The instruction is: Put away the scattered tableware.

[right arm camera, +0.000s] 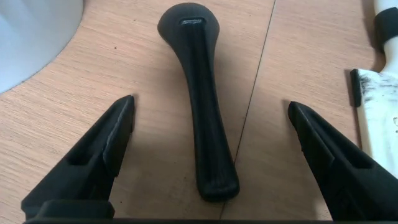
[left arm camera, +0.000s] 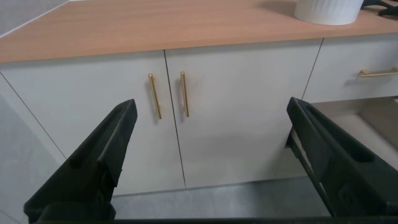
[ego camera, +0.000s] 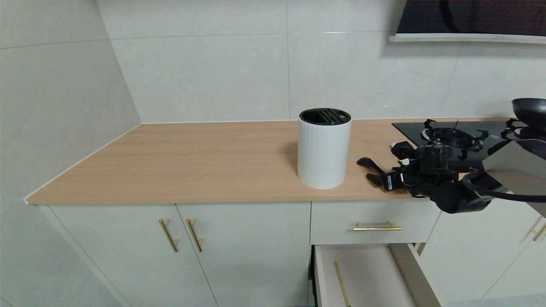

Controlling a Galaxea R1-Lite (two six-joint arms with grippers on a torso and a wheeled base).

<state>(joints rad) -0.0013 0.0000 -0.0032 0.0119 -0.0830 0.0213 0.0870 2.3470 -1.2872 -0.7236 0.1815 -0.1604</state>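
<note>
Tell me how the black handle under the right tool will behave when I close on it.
The black handle looks rigid, probably moulded plastic, so it shouldn't flex. Its rounded, tapering sides may let it roll or slip on the countertop. The right tool straddles it, open.

no readable text, labels or numbers appear on anything here.

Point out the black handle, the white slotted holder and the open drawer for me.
black handle point(right arm camera: 202, 106), right wrist view, middle of its shaft.
white slotted holder point(ego camera: 324, 157), head view, ribbed side wall.
open drawer point(ego camera: 375, 273), head view, bare floor inside.
</note>
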